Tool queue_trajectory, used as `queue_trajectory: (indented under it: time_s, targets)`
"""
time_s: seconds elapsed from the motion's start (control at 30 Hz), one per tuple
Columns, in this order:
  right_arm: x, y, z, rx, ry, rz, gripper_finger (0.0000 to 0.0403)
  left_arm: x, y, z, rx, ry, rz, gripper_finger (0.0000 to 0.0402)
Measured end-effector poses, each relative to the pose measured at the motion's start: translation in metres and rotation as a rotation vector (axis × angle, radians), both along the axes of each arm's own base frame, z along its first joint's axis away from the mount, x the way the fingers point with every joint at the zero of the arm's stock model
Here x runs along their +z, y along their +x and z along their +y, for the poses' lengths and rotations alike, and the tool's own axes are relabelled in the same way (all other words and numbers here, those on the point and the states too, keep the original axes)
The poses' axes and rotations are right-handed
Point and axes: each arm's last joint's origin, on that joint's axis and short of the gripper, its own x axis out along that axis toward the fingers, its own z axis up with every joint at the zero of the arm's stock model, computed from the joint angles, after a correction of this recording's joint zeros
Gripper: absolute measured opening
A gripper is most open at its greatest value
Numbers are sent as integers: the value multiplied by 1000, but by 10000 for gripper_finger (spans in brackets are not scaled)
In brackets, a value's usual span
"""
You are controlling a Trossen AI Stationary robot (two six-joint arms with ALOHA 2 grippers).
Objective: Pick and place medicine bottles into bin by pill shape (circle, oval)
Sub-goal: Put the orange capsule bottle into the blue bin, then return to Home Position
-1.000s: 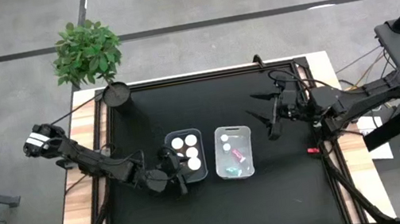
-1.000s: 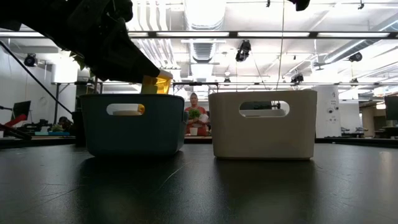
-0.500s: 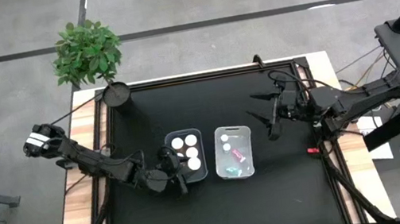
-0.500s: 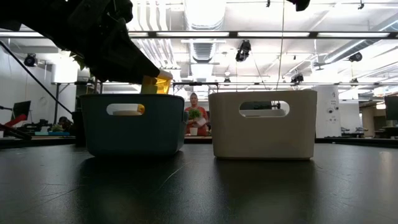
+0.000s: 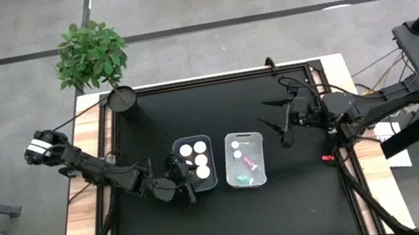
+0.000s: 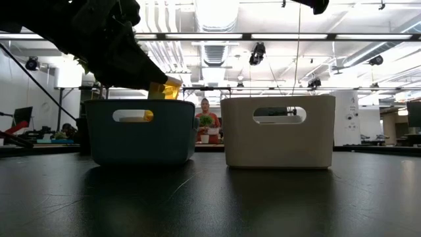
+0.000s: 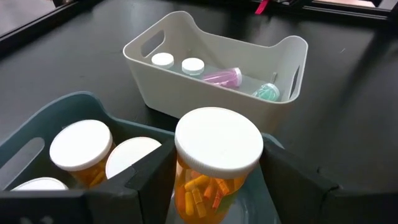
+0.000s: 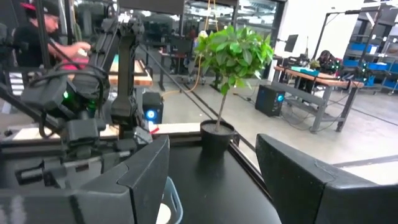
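On the matte black bench, beside the potted green plant, the left gripper pinches a white-capped orange pill bottle over the dark teal plastic bin; the right gripper hovers spread.

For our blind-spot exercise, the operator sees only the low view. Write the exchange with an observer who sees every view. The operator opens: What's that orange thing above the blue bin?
Observer: An orange pill bottle with a white cap, held in the jaws of the left gripper.
Operator: What's inside the white bin?
Observer: The white bin holds two small white-capped bottles standing upright, plus a pink bottle and a teal bottle lying down.
Operator: Where's the right arm?
Observer: The right gripper is above the table beside the white bin, jaws open and empty.
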Motion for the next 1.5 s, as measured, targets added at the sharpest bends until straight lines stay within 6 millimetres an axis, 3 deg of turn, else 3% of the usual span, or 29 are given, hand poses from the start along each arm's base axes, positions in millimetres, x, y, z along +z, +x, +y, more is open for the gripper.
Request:
queue_trajectory:
  time_s: [0.73, 1.3, 1.5]
  targets:
    - [-3, 0, 0, -2, -54, 39, 231, -1, 0, 0, 12, -18, 1, 211]
    - [-17, 0, 0, -1, -43, 73, 231, -1, 0, 0, 16, -15, 1, 211]
    - [-20, 1, 0, 10, -24, 75, 231, -1, 0, 0, 15, -13, 1, 240]
